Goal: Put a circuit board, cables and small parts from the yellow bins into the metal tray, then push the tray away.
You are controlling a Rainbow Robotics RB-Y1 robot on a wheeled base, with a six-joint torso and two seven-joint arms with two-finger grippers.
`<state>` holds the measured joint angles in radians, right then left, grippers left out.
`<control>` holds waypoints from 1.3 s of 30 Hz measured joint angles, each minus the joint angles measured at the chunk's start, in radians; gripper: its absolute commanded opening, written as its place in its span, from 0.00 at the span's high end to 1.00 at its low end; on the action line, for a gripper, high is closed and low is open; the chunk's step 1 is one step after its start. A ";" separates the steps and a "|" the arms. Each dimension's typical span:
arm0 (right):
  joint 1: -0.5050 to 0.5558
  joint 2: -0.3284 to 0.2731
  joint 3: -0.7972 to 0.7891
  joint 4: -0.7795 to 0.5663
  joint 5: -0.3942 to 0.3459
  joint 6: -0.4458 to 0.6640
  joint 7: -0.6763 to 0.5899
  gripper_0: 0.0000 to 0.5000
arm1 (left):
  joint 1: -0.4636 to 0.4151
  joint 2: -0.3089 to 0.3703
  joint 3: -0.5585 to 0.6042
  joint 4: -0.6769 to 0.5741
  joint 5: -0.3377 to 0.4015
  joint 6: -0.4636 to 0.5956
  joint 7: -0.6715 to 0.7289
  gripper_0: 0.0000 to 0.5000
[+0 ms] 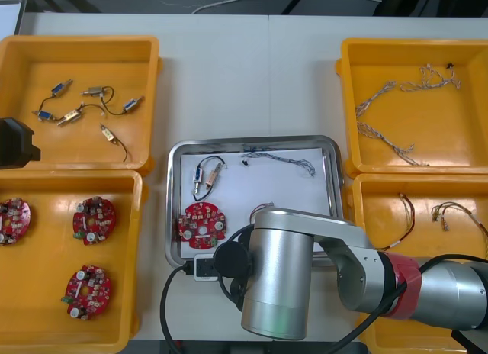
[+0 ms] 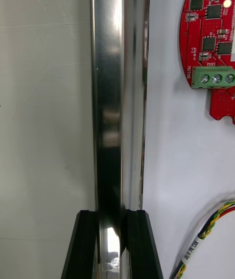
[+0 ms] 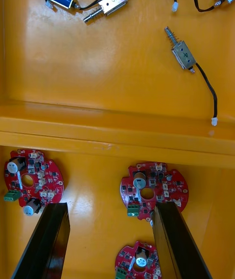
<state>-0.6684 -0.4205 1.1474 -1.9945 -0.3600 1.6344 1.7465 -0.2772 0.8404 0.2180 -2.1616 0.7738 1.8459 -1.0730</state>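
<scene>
Now right claw clamps near rim of shiny rectangular metal tray — tray lies straight beyond it; left claw, spread, hangs over yellow bins.

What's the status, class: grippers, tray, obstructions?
Right gripper shut on metal tray near rim. Left gripper open over yellow bins. Circuit board, cables aboard; nothing blocking.

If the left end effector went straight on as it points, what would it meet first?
Likely the bare floor of the yellow bin; the left end effector is open, and one circuit board lies beside a finger. Depth unclear.
</scene>
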 measured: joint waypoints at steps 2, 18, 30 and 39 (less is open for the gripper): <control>0.000 -0.001 0.000 0.000 0.000 -0.001 0.000 1.00 | 0.000 0.000 0.000 0.000 0.000 0.000 0.000 0.00; -0.066 -0.036 0.001 0.000 0.003 -0.002 0.000 1.00 | 0.000 0.000 0.000 0.000 0.000 0.000 0.000 0.00; -0.172 -0.051 0.004 0.000 0.005 -0.002 0.002 1.00 | 0.000 0.000 0.000 0.000 0.000 0.000 0.000 0.00; -0.220 -0.052 0.004 0.009 0.005 -0.002 0.003 1.00 | 0.000 0.000 0.000 0.000 0.000 0.000 0.000 0.00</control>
<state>-0.8880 -0.4721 1.1514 -1.9859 -0.3545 1.6319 1.7493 -0.2772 0.8401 0.2180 -2.1616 0.7739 1.8459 -1.0730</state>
